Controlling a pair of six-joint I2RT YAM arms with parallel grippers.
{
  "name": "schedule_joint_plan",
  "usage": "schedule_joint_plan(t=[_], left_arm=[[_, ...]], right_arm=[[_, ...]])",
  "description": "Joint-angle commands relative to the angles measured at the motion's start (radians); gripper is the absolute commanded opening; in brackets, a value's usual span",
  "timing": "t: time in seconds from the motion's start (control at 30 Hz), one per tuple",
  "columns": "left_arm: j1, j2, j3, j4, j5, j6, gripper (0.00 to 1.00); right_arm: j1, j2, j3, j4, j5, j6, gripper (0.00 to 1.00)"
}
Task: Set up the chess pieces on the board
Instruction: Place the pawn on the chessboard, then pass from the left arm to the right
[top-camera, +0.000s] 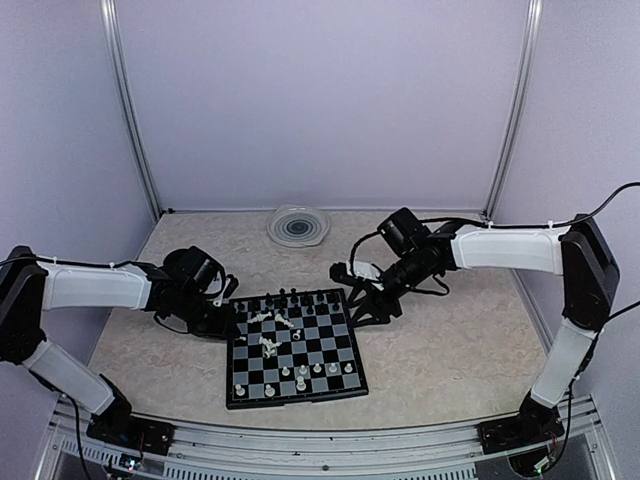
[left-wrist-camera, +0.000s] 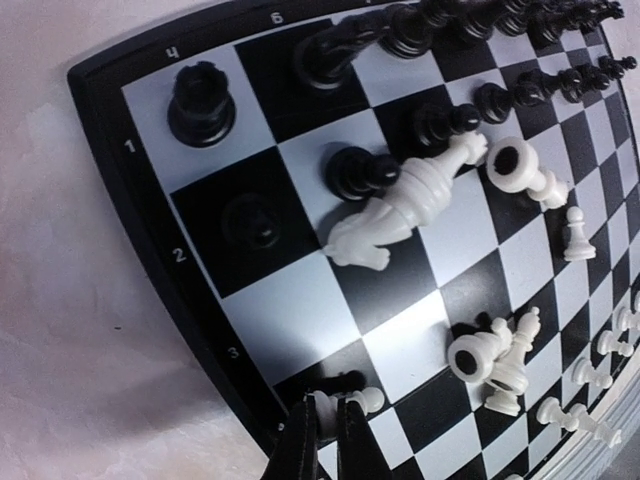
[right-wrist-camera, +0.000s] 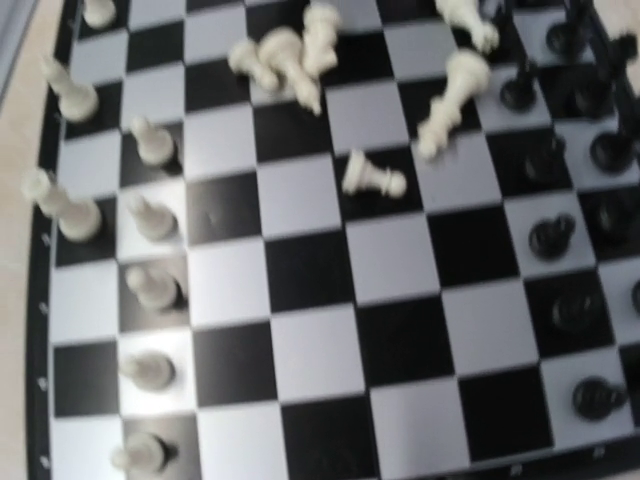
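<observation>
Pale lilac walls all round, a beige marbled bench (top-camera: 450, 350) below, and a clear ridged plate (top-camera: 298, 225) parked at the back by the wall. Front and centre on the bench lies the board (top-camera: 297, 399), with an arm reaching in from each side. The black pieces (top-camera: 290, 297) fill the far two rows, most of them upright. The white pieces (top-camera: 318, 371) only partly line the near rows, and there's a scatter of toppled white men (top-camera: 270, 335) across the middle left.

The left hand (top-camera: 230, 325) is down low at the board's left edge. From its own camera the fingers (left-wrist-camera: 308, 440) are drawn narrow, just a sliver between them, and a white pawn (left-wrist-camera: 368, 400) lies right at the tips. Pinched or merely beside them, I can't tell. Ahead of it a black rook (left-wrist-camera: 202, 100) stands on the corner square, and a white knight (left-wrist-camera: 360, 238) lies on its side, touching a fallen tall white piece (left-wrist-camera: 430, 180).

Over to the right hand (top-camera: 368, 305), sitting at the board's far right corner. Its fingers don't show in its own blurred view and they're a dark mass from above, so wide or narrow, I can't tell. That camera catches a lone pawn (right-wrist-camera: 372, 178) lying flat mid-board and black pawns (right-wrist-camera: 550, 235) standing off to the right
</observation>
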Motion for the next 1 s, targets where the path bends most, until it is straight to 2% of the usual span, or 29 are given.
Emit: schedule_joint_plan(t=[0.0,0.2,0.43,0.6,0.97], left_arm=[[0.003,-0.063,-0.02,0.097,0.1,-0.032,0.03],[0.003,-0.099,-0.025,0.162,0.136,-0.063,0.03],[0.003,-0.125,-0.056,0.257,0.207,-0.116,0.03],[0.002,-0.131,-0.069,0.352,0.281,-0.175,0.03],[-0.006,-0.122,-0.077,0.432,0.36,-0.241,0.04]], right_arm=[[0.015,0.014,0.103,-0.043,-0.05,0.057,0.54],[0.038,0.097,0.256,-0.082,-0.059,0.12,0.53],[0.096,0.146,0.329,-0.078,-0.03,0.155,0.52],[0.156,0.176,0.351,0.018,0.132,0.22,0.49],[0.324,0.204,0.363,0.17,0.433,0.102,0.38]])
